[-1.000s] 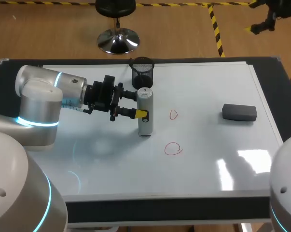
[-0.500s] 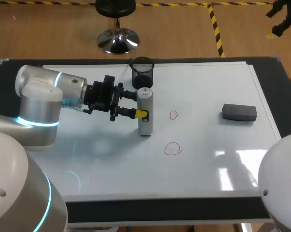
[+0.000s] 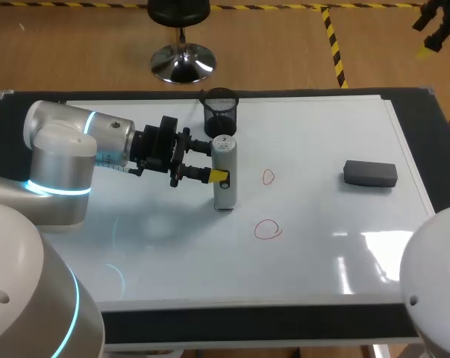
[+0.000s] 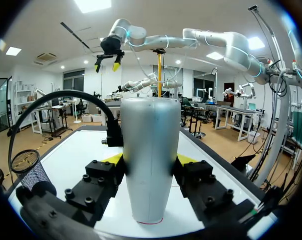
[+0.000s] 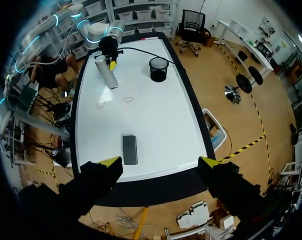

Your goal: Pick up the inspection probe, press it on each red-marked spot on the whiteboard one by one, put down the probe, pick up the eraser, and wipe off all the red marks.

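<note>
Silver, smooth and cylindrical, the probe (image 3: 224, 183) stands upright on the glossy whiteboard (image 3: 322, 134). The left gripper (image 3: 217, 161) has its fingers (image 3: 219, 176) clamped on it at mid-height from 2 sides. The 2 thin red outlines, far mark (image 3: 268, 177) and near mark (image 3: 268, 230), lie beyond the probe, away from that arm. The right gripper (image 5: 161, 161) hangs high above the bench, spread wide and empty. The dark matte eraser (image 3: 369, 173) lies well apart.

Bright, sharp (glare on whiteboard (image 3: 322, 134))
</note>
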Action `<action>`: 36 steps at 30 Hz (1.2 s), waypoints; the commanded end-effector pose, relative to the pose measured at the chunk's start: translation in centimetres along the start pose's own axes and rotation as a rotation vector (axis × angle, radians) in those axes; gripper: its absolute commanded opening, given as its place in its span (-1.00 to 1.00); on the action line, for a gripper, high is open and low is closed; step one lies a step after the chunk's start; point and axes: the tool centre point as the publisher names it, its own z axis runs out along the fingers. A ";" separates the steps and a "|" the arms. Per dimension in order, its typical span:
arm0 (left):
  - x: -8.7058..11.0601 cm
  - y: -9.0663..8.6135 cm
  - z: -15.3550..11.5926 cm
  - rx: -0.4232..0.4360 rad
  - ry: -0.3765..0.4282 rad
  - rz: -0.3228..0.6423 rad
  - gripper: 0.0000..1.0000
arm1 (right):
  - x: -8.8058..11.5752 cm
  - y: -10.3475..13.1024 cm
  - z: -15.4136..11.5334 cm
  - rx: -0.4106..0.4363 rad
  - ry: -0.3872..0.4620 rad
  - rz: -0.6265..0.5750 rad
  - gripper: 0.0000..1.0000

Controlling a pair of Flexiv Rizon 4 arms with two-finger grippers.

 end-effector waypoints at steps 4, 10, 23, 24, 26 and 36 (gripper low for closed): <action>0.1 0.9 0.2 -0.001 -0.001 0.000 -1.00 | -0.3 0.1 -0.1 0.005 0.024 0.000 1.00; 0.1 0.9 0.2 -0.001 -0.001 0.000 -1.00 | 1.1 -0.3 0.4 0.030 -0.081 0.032 1.00; 0.1 0.9 0.2 -0.001 -0.001 0.000 -1.00 | 4.7 -3.4 3.6 0.043 -0.100 0.052 1.00; 0.1 0.9 0.2 -0.001 -0.001 0.000 -1.00 | 5.1 -3.5 4.0 0.047 -0.098 0.051 1.00; 0.1 0.9 0.2 -0.001 -0.001 0.000 -1.00 | 5.6 -3.5 4.8 0.069 -0.103 0.053 1.00; 0.1 0.9 0.2 -0.001 -0.001 0.000 -1.00 | 8.1 -3.4 8.2 0.123 -0.102 0.033 1.00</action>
